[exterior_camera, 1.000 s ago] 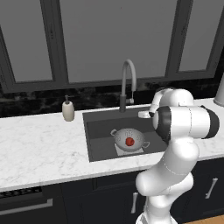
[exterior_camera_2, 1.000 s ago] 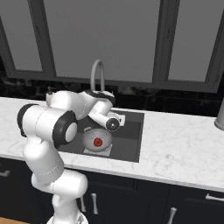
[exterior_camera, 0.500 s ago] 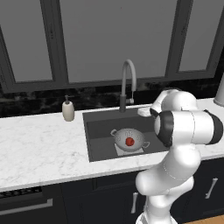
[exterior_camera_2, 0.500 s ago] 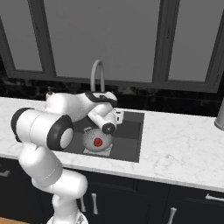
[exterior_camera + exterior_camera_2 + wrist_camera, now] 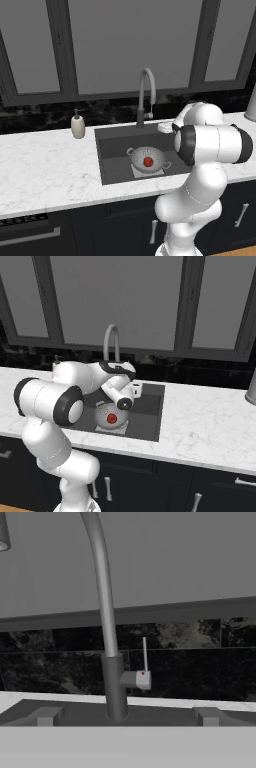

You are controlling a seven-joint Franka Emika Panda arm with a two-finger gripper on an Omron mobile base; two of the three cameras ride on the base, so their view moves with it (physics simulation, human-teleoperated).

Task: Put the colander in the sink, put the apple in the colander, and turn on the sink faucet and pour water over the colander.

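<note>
The silvery colander (image 5: 147,159) (image 5: 111,417) sits on the bottom of the dark sink (image 5: 112,155) (image 5: 148,411), and the red apple (image 5: 148,161) (image 5: 112,418) lies inside it. The grey gooseneck sink faucet (image 5: 145,95) (image 5: 111,338) (image 5: 107,637) stands at the sink's back edge. No water runs from it. Its thin lever handle (image 5: 144,662) points straight up. My gripper (image 5: 165,128) (image 5: 136,389) (image 5: 127,717) hovers over the sink's back right part, facing the faucet base. The fingertips (image 5: 47,716) stand wide apart, open and holding nothing.
A beige soap dispenser (image 5: 77,125) stands on the white marble counter (image 5: 45,170) left of the sink. A grey metal object (image 5: 250,107) (image 5: 251,388) stands at the counter's far right. Dark backsplash and windows rise behind the faucet.
The hand has risen a little and drawn closer to the faucet at the sink's back. The jaws stay open; colander and apple have not moved.
</note>
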